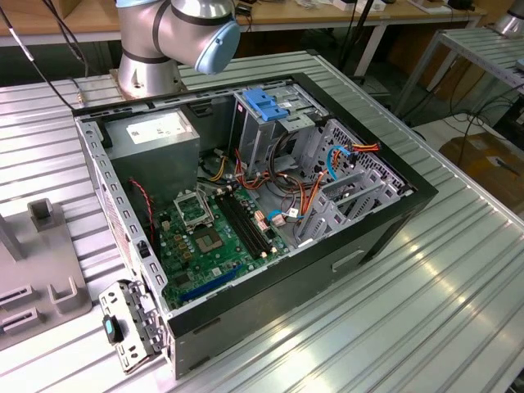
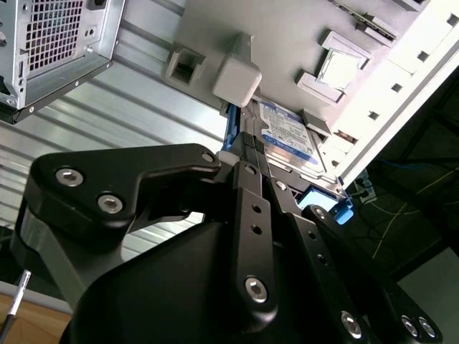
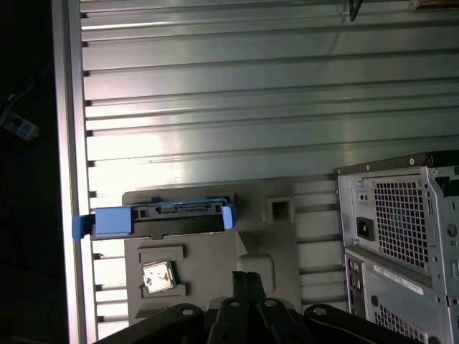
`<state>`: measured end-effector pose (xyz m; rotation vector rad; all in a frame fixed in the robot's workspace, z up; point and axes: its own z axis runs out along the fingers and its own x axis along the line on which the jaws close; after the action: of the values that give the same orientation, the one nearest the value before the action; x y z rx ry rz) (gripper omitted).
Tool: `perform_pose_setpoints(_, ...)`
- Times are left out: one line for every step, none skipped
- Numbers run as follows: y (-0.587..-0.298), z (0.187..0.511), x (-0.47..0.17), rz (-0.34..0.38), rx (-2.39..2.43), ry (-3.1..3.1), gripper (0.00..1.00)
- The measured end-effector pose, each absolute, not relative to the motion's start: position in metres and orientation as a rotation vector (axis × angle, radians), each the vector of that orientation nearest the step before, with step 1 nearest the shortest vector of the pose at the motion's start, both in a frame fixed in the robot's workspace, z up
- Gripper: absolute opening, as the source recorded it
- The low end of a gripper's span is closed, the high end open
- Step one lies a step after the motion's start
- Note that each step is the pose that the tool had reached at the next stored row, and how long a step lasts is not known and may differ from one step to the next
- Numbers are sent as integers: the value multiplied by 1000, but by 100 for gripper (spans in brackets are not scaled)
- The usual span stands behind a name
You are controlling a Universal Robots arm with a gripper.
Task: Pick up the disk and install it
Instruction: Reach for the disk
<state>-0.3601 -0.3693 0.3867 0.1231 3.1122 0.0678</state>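
One flat silvery hard drive in a bright blue plastic carrier (image 3: 154,221), the disk, stands on edge in a slot of the pale grey plastic fixture plate (image 3: 280,247). It is close to the edge of the ribbed aluminium table (image 3: 251,107). Small square silvery chip (image 3: 156,276) sits in a pocket of the same plate, just beside the disk. Black linkage gripper (image 3: 248,276) hangs over the plate, apart from the disk, its fingers pressed together with nothing between them. Grey perforated metal computer case (image 3: 401,244) stands near the plate.

Risks, my read:
- **Tipping:** closed fingers coming onto the disk would shove or tip it rather than take it. So near the table edge, it could go over.
- **Slipping:** the blue plastic likely flexes, so a grip on the frame alone may slip or twist.
- **Clipping:** a sloppy approach could clip the chip.
- **Jamming:** in the exterior view, the case's grey metal drive cage (image 1: 254,135) holds a bare blue plastic bracket (image 1: 266,102). Orange cables (image 1: 307,201) run near it, so a tilted disk could jam there or snag wires.
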Motion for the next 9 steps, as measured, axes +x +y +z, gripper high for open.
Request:
perform_pose_setpoints(-369,387,-360,68,123,3112,11)
perform_pose_setpoints(-369,387,-360,68,123,3112,11)
perform_pose_setpoints(-369,387,-360,68,123,3112,11)
perform_pose_setpoints(-369,387,-360,68,123,3112,11)
perform_pose_setpoints(-369,387,-360,68,123,3112,11)
perform_pose_setpoints(-369,387,-360,68,123,3112,11)
perform_pose_setpoints(-368,387,-360,68,124,3112,11)
perform_pose_setpoints(-366,386,-360,68,123,3112,11)
perform_pose_setpoints(-364,386,-360,68,123,3112,11)
